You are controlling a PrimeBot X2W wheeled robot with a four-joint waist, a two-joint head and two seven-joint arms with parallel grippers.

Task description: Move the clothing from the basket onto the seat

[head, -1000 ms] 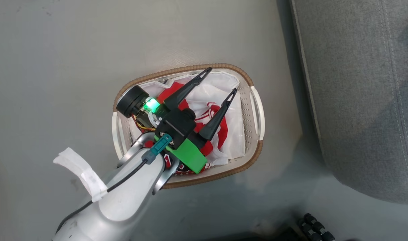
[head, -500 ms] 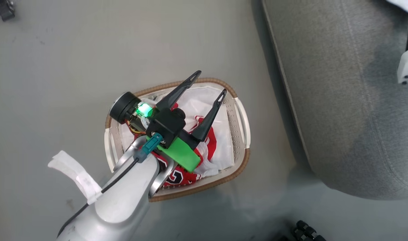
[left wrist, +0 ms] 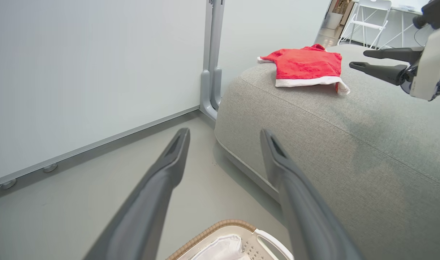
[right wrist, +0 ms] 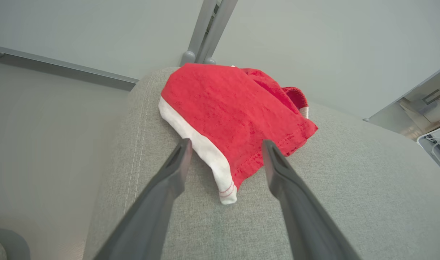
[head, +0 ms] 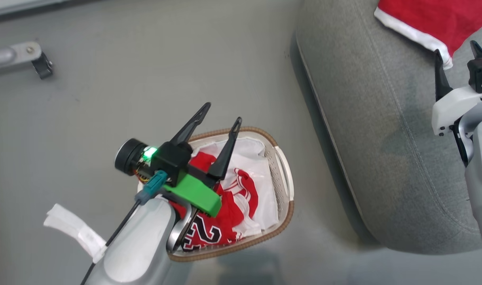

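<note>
The cream basket [head: 283, 186] stands on the floor with red clothing [head: 229, 221] bearing black-and-white lettering heaped on its white liner. My left gripper [head: 223, 112] hovers open over the basket's far end with nothing between its fingers; its wrist view has the basket rim [left wrist: 220, 225] under the left gripper [left wrist: 224, 133]. A red garment with white trim [right wrist: 234, 108] lies on the grey seat [right wrist: 350, 187]. My right gripper [right wrist: 226, 144] is open just above that garment's near corner, and neither finger pinches the cloth. The head view has the right gripper [head: 454, 47] over the seat [head: 367, 118].
A grey metal post [left wrist: 211, 72] and a pale wall panel stand behind the seat's far end. A metal foot [head: 23, 55] rests on the floor at the upper left. Grey floor separates the basket from the seat. A white chair [left wrist: 371, 11] stands far back.
The head camera has swung, shifting the whole picture. My right gripper has come into view over the seat, open, with a red garment lying there. The left gripper stays open over the basket.
</note>
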